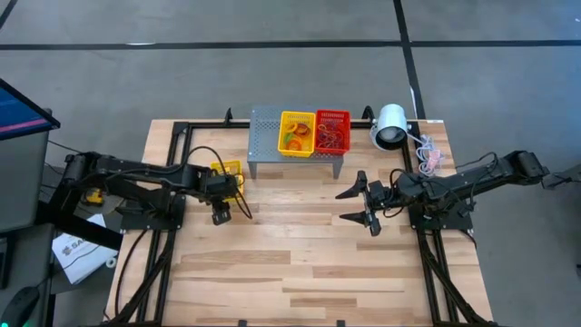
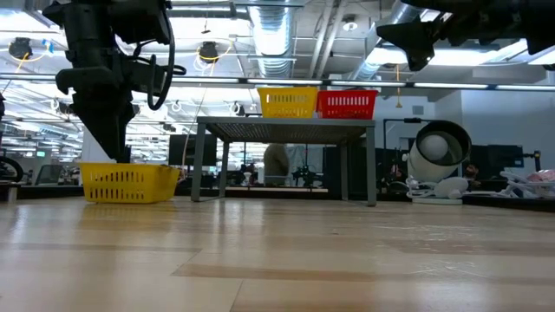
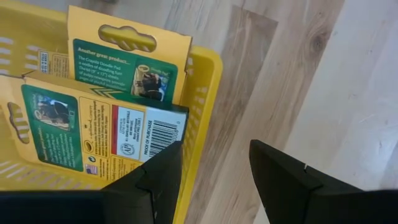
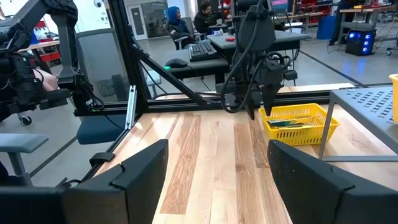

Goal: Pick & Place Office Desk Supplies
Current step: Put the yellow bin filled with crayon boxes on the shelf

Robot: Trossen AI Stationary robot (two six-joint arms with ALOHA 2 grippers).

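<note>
A yellow basket stands on the table's left side and holds yellow-and-green crayon boxes lying flat. My left gripper is open and points steeply down over the basket's wall. One finger is above the inside and the other is over the bare table. In the low view it reaches down to the basket's rim. My right gripper is open and level above the table's right middle, pointing left. Rubber bands lie in a yellow basket and a red basket.
A grey perforated stand at the table's far middle carries the yellow and red baskets. A white cylindrical lamp lies to its right, with a cord beside it. Bare wood spreads between the arms toward the near edge.
</note>
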